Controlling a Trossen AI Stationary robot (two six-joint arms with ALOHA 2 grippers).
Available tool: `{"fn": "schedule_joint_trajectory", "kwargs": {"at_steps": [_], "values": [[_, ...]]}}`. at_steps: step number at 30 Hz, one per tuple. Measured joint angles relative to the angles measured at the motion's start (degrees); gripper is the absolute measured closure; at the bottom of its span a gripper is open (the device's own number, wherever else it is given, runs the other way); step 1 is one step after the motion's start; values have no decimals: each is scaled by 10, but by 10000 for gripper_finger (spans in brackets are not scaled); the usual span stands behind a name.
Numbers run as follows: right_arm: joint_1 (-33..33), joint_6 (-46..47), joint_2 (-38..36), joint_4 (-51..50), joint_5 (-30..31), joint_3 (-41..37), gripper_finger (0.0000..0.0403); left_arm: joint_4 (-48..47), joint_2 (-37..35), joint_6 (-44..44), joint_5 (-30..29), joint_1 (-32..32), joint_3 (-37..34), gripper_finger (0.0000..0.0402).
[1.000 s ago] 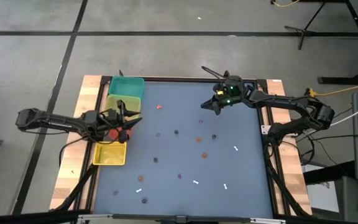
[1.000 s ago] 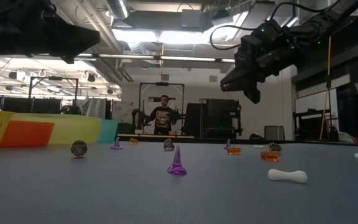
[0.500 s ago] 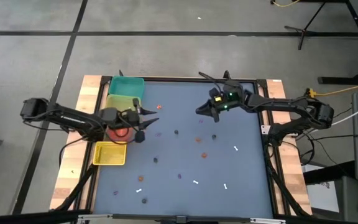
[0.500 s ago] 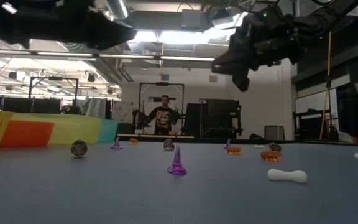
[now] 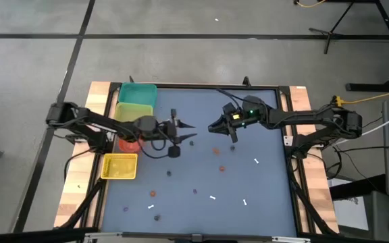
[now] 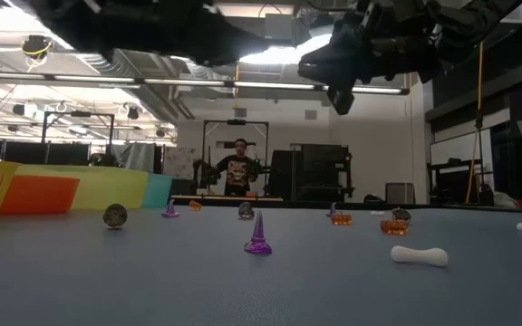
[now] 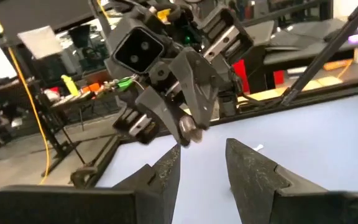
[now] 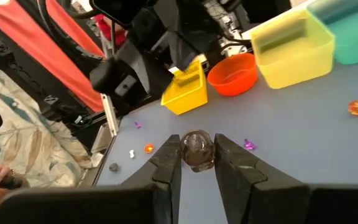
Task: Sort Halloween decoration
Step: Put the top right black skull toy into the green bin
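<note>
The blue table [image 5: 262,189] carries, along its left edge, a row of containers: a teal bin [image 5: 138,92], a translucent yellow bin [image 5: 134,110], a red bowl [image 5: 128,144] and a small yellow basket [image 5: 119,166]. Both arms reach over the table's middle, well above the surface. The left gripper [image 5: 186,133] hangs just right of the containers with its two dark fingers [image 7: 250,168] spread apart and nothing between them. The right gripper [image 5: 215,125] faces it from just beside, pinching a small round dark trinket [image 8: 197,150] between its fingertips. The remaining Halloween decoration lies scattered on the table in front of and below the grippers: orange rounds [image 5: 222,167], a purple cone [image 6: 258,237], dark balls [image 6: 115,215] and white bone-shaped sticks [image 6: 420,256], all well apart from one another. Each piece appears light, hard and smooth, so it would likely roll or squirt sideways under an off-centre squeeze; rounds are best taken across their widest part, sticks across the shaft at mid-length, and cones low on the body. The held trinket seems gripped near its middle; which container it belongs in cannot be told.
</note>
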Motion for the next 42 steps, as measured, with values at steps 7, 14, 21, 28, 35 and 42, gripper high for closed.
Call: {"fn": "schedule_joint_trajectory", "kwargs": {"at_steps": [7, 14, 21, 28, 35, 42], "values": [[10, 35, 0, 1, 4, 0, 327, 0, 86, 103, 12, -18, 75, 286], [10, 86, 0, -1, -4, 0, 327, -2, 123, 165, -17, -34, 108, 269], [10, 88, 0, -22, -11, 0, 327, -3, 123, 163, -55, -48, 108, 241], [10, 88, 0, -24, -25, 0, 327, -6, 123, 161, -70, -48, 108, 210], [10, 88, 0, -18, -27, 0, 327, -5, 123, 163, -70, -46, 108, 206], [10, 87, 0, -4, -28, 0, 327, -4, 123, 164, -69, -43, 108, 205]]}}
